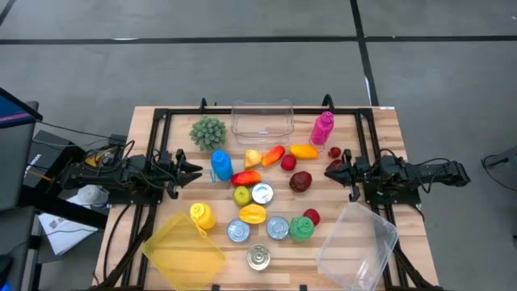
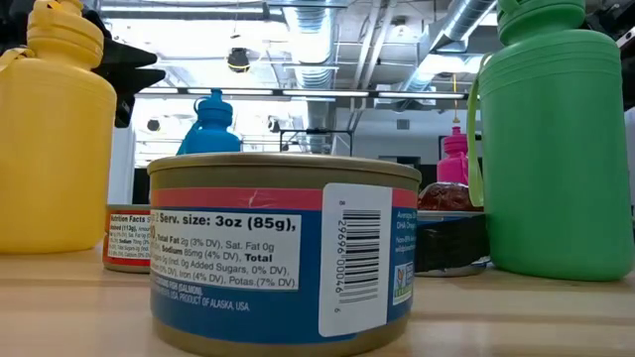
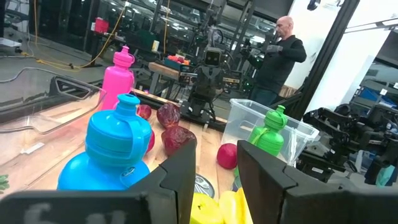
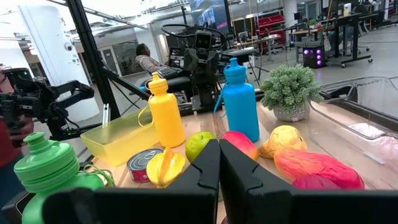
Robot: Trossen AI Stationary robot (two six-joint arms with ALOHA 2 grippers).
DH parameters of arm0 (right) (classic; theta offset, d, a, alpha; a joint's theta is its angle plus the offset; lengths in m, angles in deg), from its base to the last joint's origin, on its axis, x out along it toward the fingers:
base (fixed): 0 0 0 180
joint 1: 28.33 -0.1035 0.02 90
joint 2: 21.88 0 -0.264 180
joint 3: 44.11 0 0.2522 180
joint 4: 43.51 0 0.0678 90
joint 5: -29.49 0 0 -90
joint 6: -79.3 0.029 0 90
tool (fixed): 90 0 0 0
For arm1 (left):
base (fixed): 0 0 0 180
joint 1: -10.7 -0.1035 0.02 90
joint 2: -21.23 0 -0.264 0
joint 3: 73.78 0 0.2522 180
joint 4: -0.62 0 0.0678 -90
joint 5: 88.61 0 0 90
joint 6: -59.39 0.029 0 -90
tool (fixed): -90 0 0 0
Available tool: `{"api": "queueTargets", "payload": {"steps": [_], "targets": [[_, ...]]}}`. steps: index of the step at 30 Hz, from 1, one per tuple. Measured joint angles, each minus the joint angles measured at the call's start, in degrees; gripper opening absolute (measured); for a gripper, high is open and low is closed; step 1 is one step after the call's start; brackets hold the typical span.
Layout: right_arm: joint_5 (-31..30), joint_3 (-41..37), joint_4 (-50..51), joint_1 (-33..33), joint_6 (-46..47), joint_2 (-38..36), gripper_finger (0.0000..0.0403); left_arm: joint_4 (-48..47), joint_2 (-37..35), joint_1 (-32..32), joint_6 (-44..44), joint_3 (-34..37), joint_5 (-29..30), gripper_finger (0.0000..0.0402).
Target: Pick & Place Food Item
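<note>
Plastic food lies in a cluster at the table's middle: a red pepper (image 1: 246, 178), a green apple (image 1: 241, 195), a yellow pepper (image 1: 253, 213), a dark red fruit (image 1: 300, 181) and an orange piece (image 1: 304, 150). My left gripper (image 1: 191, 171) hovers open at the cluster's left, just left of the blue bottle (image 1: 221, 165); its wrist view shows the gripper (image 3: 217, 180) beside the bottle (image 3: 115, 155). My right gripper (image 1: 333, 170) is shut to the right of the dark red fruit, its shut fingers also showing in its wrist view (image 4: 219, 168). Neither touches anything.
Several tins (image 1: 262, 193) and yellow (image 1: 202, 215), green (image 1: 302, 229) and pink (image 1: 322, 128) bottles stand among the food. A clear tub (image 1: 262, 120) sits at the far edge, another (image 1: 358, 242) near right, a yellow tub (image 1: 184, 246) near left. A green plant (image 1: 208, 132) stands far left.
</note>
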Motion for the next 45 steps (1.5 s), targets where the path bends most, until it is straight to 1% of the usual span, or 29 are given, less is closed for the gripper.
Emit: {"api": "queueTargets", "payload": {"steps": [15, 20, 25, 27, 32, 36, 42, 45], "targets": [[0.0, 0.0, -0.02, 0.0, 0.0, 0.02, 0.0, 0.08, -0.01, 0.0, -0.13, 0.0, -0.07, 0.0108], [-0.01, 0.0, -0.01, 0.01, 0.01, 0.01, 0.0, 2.58, 0.01, -0.02, -1.58, -0.02, -0.07, 0.0108], [0.0, -0.01, -0.28, 0.02, 0.53, 0.02, 0.0, 7.28, 0.01, 0.01, -1.65, -0.02, 2.03, 0.0108], [0.0, -0.02, -1.24, 0.02, 4.14, 0.0, 0.0, 8.82, -0.01, 0.01, -1.67, -0.01, 3.47, 0.0108], [-0.01, 0.36, -3.43, 0.13, 18.34, 0.02, 0.0, 13.46, 0.01, 0.01, -1.67, -0.01, 7.88, 0.0108], [-0.02, 0.7, -10.75, 0.37, 25.67, -0.02, 0.0, 20.21, 0.01, 0.01, -1.67, -0.01, 10.69, 0.0108], [-0.97, 0.75, -17.6, 0.34, 26.99, 0.0, 0.0, 34.06, -0.01, 0.01, -2.76, 0.0, 11.1, 0.0108], [-3.01, 0.87, -18.16, 0.33, 26.99, 0.0, 0.0, 38.17, -0.01, 0.01, -2.74, -0.02, 11.15, 0.0108]]}}
